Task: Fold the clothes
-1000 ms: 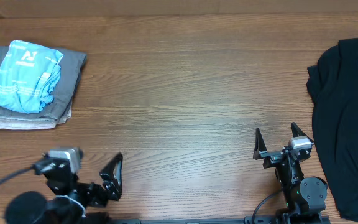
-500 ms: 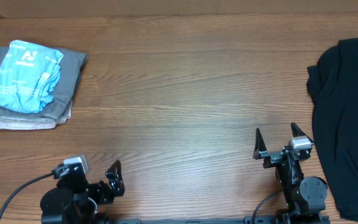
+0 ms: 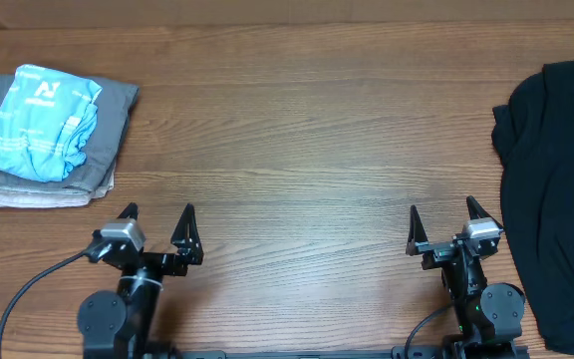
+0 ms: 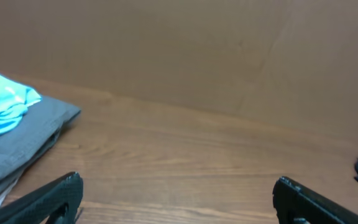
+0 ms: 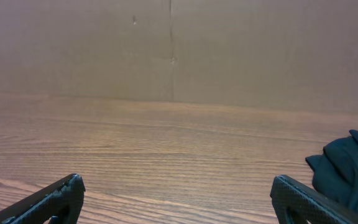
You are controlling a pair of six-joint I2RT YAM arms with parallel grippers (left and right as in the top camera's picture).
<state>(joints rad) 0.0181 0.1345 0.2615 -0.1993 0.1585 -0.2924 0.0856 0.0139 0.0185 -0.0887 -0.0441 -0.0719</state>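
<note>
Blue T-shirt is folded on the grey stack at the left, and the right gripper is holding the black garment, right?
Not quite. The right gripper is open and empty; the black garment lies beside it, outside the jaws, as the overhead view shows. The blue T-shirt is folded on the grey stack at the left.

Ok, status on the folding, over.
Left gripper, right gripper: jaws open, empty. Light blue T-shirt folded on grey stack. Black garment unfolded, right. Nothing in the way.
</note>
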